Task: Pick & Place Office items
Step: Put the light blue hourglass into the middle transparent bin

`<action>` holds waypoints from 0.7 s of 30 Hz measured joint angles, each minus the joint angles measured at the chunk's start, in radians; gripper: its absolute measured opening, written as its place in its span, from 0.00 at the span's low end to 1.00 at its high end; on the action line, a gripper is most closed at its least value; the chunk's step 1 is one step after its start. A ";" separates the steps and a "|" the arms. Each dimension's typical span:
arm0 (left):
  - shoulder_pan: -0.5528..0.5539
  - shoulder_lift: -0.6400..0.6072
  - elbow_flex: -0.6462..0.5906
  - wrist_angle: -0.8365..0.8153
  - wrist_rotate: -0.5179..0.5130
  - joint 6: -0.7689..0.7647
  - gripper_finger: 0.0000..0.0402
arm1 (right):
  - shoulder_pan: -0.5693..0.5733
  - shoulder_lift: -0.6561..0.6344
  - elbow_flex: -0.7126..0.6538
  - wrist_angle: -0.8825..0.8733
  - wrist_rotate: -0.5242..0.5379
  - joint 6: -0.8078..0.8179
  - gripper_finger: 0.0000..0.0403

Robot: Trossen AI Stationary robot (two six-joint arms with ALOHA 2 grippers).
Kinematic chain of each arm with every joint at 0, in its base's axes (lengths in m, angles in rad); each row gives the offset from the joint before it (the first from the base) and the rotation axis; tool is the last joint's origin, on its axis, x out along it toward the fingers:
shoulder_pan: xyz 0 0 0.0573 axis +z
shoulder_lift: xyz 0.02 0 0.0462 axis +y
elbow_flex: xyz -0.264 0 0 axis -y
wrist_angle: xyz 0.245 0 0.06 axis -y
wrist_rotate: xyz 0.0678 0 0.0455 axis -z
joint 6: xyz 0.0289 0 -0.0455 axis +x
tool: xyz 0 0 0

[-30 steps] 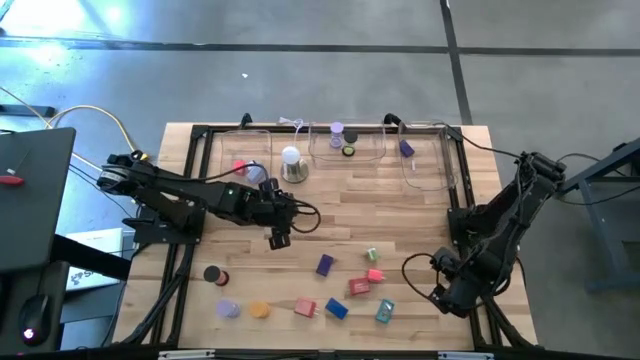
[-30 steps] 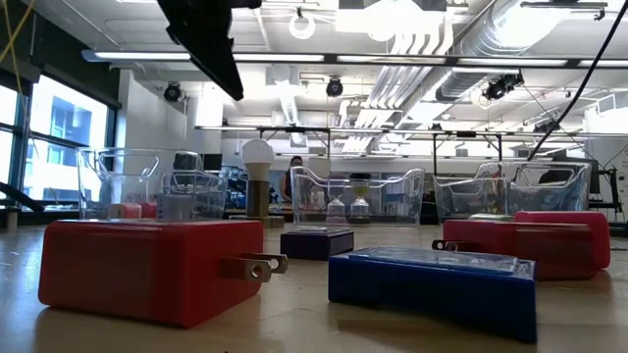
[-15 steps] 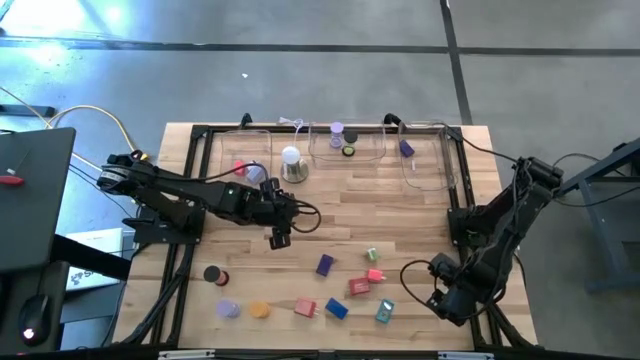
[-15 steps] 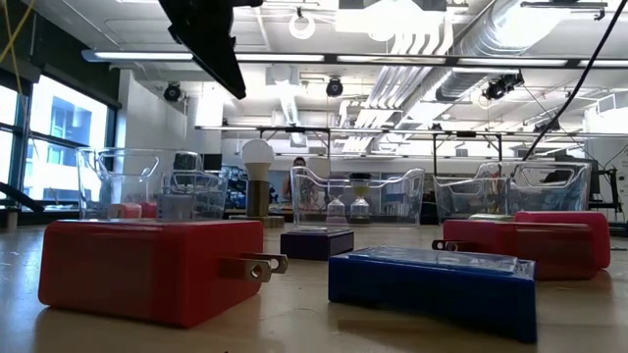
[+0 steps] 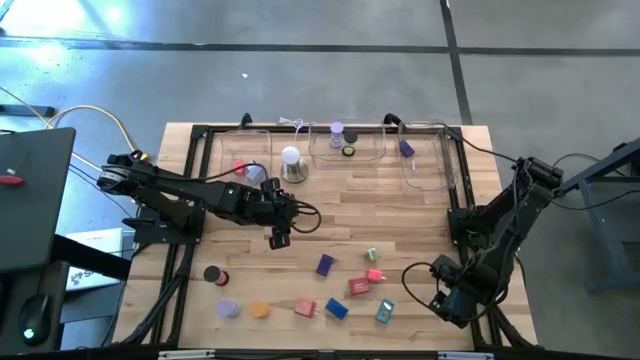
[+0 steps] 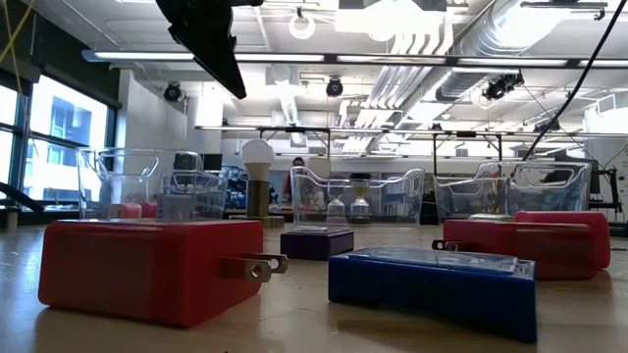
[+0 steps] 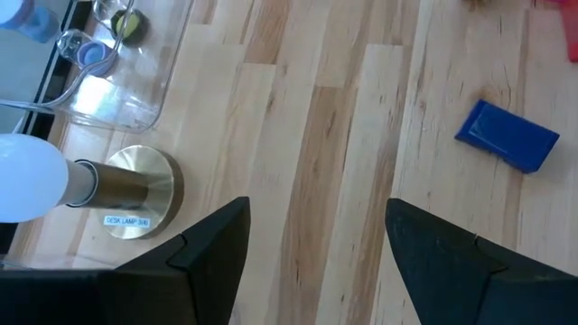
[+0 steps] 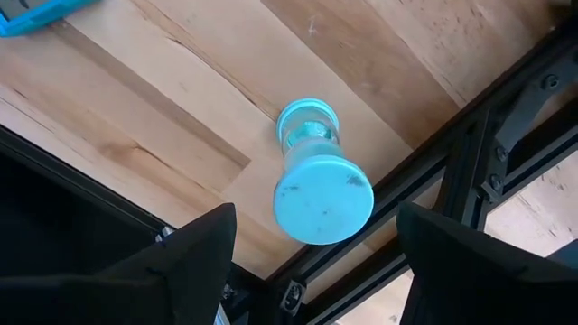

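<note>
Small colourful blocks lie on the table's near half: a purple one (image 5: 325,265), red ones (image 5: 359,286), a blue one (image 5: 336,309) and a teal one (image 5: 385,311). Orange (image 5: 259,310), lilac (image 5: 228,309) and black (image 5: 211,274) rolls lie near-left. My left gripper (image 5: 278,237) hangs open above bare wood left of centre, with the purple block (image 7: 506,135) ahead of it. My right gripper (image 5: 445,302) is open at the near-right corner. Its fingers stand on either side of an upright teal sand timer without touching it.
Three clear trays (image 5: 345,150) line the far edge, with a few pieces inside. A white dome lamp on a metal base (image 5: 291,163) stands in front of them. A black frame rail (image 8: 470,171) runs right beside the teal sand timer. Bare wood lies mid-table.
My right arm has shifted slightly toward the table's near edge, its gripper staying open. The left arm and the pieces have kept still.
</note>
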 joint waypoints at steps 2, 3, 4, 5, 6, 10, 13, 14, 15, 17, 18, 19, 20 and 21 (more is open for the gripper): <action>0.000 0.000 0.000 0.000 0.000 0.000 0.62 | 0.000 0.000 -0.001 0.000 0.000 0.000 0.73; 0.000 0.000 0.000 0.000 0.000 0.000 0.62 | 0.000 0.000 -0.005 0.001 0.000 0.000 0.73; 0.000 0.000 0.000 0.000 0.000 0.000 0.62 | 0.000 0.000 -0.012 0.004 0.000 0.000 0.73; 0.000 0.000 0.000 0.000 0.000 0.000 0.62 | 0.000 0.000 -0.023 0.009 -0.006 0.000 0.73; 0.000 0.000 0.000 0.000 0.000 0.000 0.62 | 0.000 0.000 -0.033 0.012 -0.018 -0.002 0.73; 0.000 0.000 0.000 0.000 0.000 0.000 0.62 | 0.000 0.000 -0.055 0.018 -0.039 -0.025 0.73; 0.000 0.000 0.000 0.000 0.000 0.000 0.62 | -0.010 0.000 -0.055 0.049 -0.004 -0.053 0.73; 0.000 0.000 0.000 0.000 0.000 0.000 0.62 | -0.011 0.000 -0.055 0.055 -0.002 -0.059 0.73; 0.000 0.000 0.000 0.000 -0.001 0.000 0.62 | -0.012 0.000 -0.058 0.059 -0.003 -0.059 0.73; 0.000 0.000 0.000 0.000 -0.001 0.000 0.62 | -0.017 0.000 -0.075 0.070 -0.017 -0.060 0.73; 0.000 0.000 0.000 0.001 -0.001 0.000 0.62 | -0.018 0.000 -0.085 0.076 -0.035 -0.059 0.73; 0.000 0.000 0.000 0.001 -0.001 0.000 0.62 | -0.018 0.000 -0.095 0.084 -0.049 -0.055 0.73; 0.000 0.000 0.000 0.001 -0.001 0.000 0.62 | -0.018 0.000 -0.106 0.099 -0.063 -0.054 0.73; 0.000 0.000 0.000 0.001 -0.001 0.000 0.62 | -0.018 0.000 -0.121 0.117 -0.072 -0.055 0.73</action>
